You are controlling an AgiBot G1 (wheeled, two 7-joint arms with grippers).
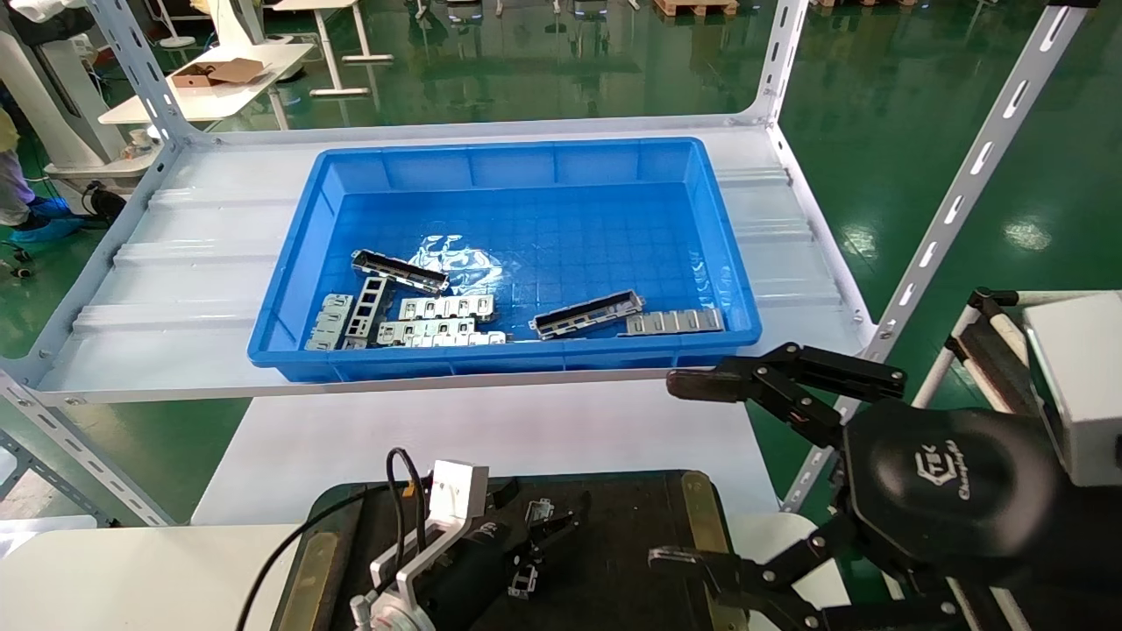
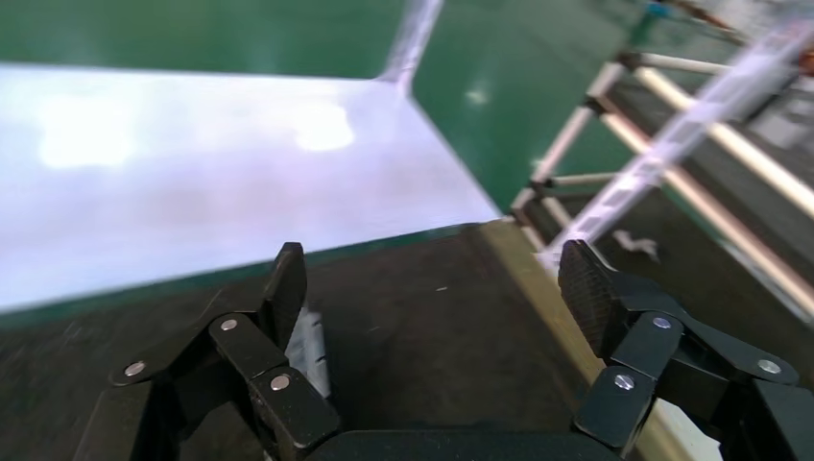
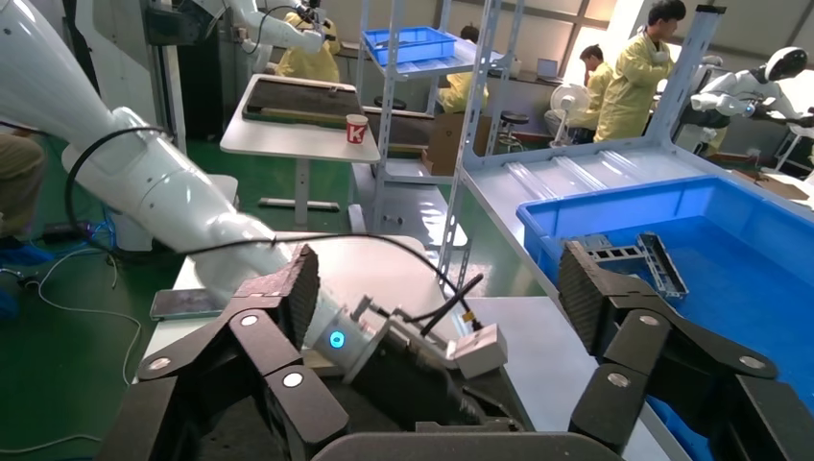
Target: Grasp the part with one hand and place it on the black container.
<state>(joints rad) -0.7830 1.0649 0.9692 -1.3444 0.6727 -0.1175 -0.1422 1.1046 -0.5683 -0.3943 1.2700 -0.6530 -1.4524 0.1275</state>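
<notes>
Two channels lie in the blue bin (image 1: 526, 237): one channel (image 1: 585, 314) near its front right, another (image 1: 399, 271) at its left, also seen in the right wrist view (image 3: 662, 261). The black container (image 1: 614, 517) sits at the near edge of the white table. My left gripper (image 1: 539, 548) hovers low over the black container (image 2: 432, 317), open, with nothing between its fingers. A small silver metal piece (image 2: 309, 351) lies on the tray beside one finger. My right gripper (image 1: 688, 473) hangs open and empty at the right, off the tray's right rim.
Flat silver plates (image 1: 443, 308) share the bin on the grey shelf (image 1: 202, 254). Slanted shelf posts (image 1: 964, 184) stand at the right. White table (image 1: 491, 429) lies between shelf and tray.
</notes>
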